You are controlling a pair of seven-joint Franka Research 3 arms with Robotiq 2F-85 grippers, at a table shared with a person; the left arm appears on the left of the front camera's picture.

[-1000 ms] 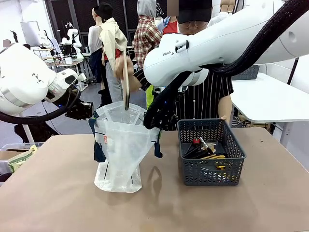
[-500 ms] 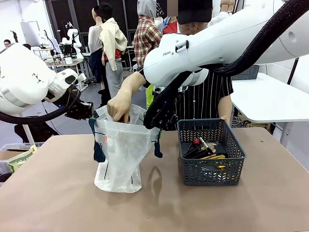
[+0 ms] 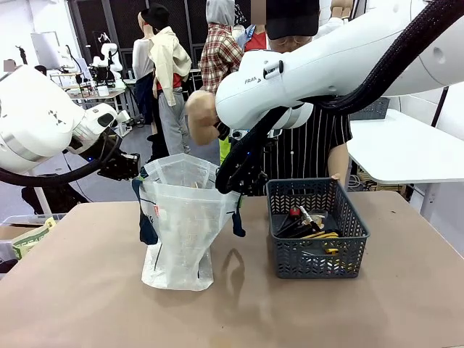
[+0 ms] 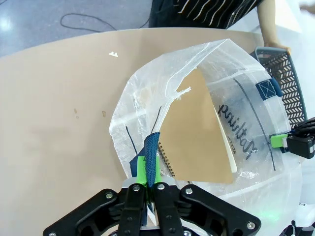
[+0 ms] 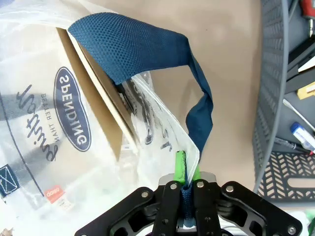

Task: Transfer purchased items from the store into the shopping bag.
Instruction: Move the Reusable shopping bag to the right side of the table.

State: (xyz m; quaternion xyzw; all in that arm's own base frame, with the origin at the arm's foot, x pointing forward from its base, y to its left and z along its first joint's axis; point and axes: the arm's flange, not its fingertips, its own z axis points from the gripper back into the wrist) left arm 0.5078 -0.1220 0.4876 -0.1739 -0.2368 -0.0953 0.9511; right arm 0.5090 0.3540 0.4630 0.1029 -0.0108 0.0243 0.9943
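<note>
The translucent white shopping bag (image 3: 181,225) stands open on the table, held at both sides. My left gripper (image 4: 147,183) is shut on its navy handle strap (image 4: 150,147) at the left rim. My right gripper (image 5: 186,191) is shut on the other navy strap (image 5: 133,42). A flat brown spiral notebook (image 4: 197,132) leans inside the bag. The dark grey mesh basket (image 3: 348,210), the store, sits right of the bag with purchased items (image 3: 308,225) in it, red-topped, yellow and dark. The person's hand (image 3: 201,116) hovers above the bag's mouth.
The person stands at the far table edge behind the bag and basket, the other hand (image 3: 335,176) on the basket's far rim. A white table (image 3: 402,148) stands at the right. Bare brown tabletop (image 3: 87,290) spreads in front of the bag.
The person's hand lowered a flat brown notebook into the bag, let it go, and has risen out again above the mouth. Both grippers kept still on the straps.
</note>
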